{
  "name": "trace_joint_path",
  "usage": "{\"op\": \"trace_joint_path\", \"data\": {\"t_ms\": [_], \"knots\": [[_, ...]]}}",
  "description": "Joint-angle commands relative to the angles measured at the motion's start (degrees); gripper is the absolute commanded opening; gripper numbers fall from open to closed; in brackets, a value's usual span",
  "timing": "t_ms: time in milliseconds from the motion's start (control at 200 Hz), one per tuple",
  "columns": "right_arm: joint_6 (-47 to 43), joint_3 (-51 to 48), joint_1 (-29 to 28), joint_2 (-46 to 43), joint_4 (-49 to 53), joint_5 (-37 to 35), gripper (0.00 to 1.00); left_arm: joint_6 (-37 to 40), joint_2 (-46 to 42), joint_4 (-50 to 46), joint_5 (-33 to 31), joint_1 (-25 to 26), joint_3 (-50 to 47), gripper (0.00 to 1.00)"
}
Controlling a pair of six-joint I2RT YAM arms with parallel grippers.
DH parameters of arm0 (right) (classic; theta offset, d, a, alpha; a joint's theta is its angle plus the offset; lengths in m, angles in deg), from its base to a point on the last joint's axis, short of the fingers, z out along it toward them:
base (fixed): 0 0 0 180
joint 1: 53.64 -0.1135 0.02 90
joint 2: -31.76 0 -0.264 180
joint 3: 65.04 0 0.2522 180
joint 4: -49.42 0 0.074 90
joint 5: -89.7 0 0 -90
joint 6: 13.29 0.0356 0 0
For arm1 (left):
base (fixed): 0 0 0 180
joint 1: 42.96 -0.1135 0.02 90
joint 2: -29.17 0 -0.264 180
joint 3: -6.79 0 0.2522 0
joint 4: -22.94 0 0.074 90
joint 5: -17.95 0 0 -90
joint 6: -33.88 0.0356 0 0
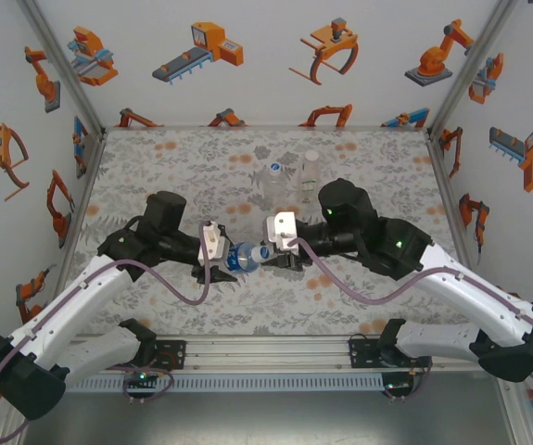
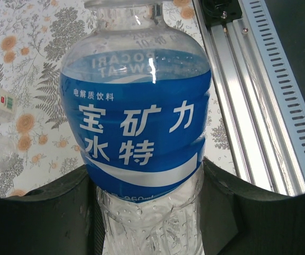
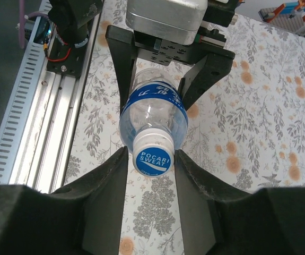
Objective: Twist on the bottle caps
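From above, the two arms meet at the middle of the frame over the floral table. The left gripper is clamped around the blue-label bottle, which lies roughly level and points toward the right gripper just beside it. Two more bottles stand upright in the upper centre, well apart from the grippers: a plain bottle and, to its right, a taller bottle whose label is too small to read.

In the left wrist view, the blue-label bottle takes up the centre, its neck at the top edge. The dark fingers press against its clear lower body from the bottom left and bottom right. A metal rail runs down the right side.

In the right wrist view, the cap, white-rimmed with a blue printed top, sits on the bottle's neck at the centre. The right jaws stand close on either side of it; whether they actually pinch it cannot be told. In the upper part of the frame the left gripper grips the bottle's body
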Motion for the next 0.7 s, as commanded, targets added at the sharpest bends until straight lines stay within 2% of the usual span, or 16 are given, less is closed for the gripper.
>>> {"op": "trace_joint_path", "data": {"t_ms": [0, 120, 240, 501, 576, 696], "knots": [[-1.14, -0.89, -0.06, -0.09, -1.09, 2.24, 0.40, 1.09, -0.87, 0.33, 2.20, 0.12, 1.01, 0.00], [-1.13, -1.16, -0.07, 0.15, -1.08, 1.89, 0.39, 1.12, -0.90, 0.35, 2.24, 0.13, 1.11, 0.00], [-1.12, -1.16, -0.07, 0.21, -0.91, 1.54, 0.35, 1.12, -0.97, 0.29, 2.20, 0.12, 1.06, 0.00], [1.61, -1.91, -0.03, 0.73, -1.66, -1.71, 0.37, 1.10, -1.11, 0.29, 2.21, 0.11, 1.07, 0.00], [2.99, -1.94, -0.07, 0.66, -1.95, -1.63, 0.23, 1.17, -1.04, 0.35, 2.22, 0.13, 1.12, 0.00], [9.16, -3.75, -0.07, -0.28, -5.25, -3.24, 0.16, 1.18, -0.97, 0.29, 2.30, 0.13, 1.10, 0.00]]}}
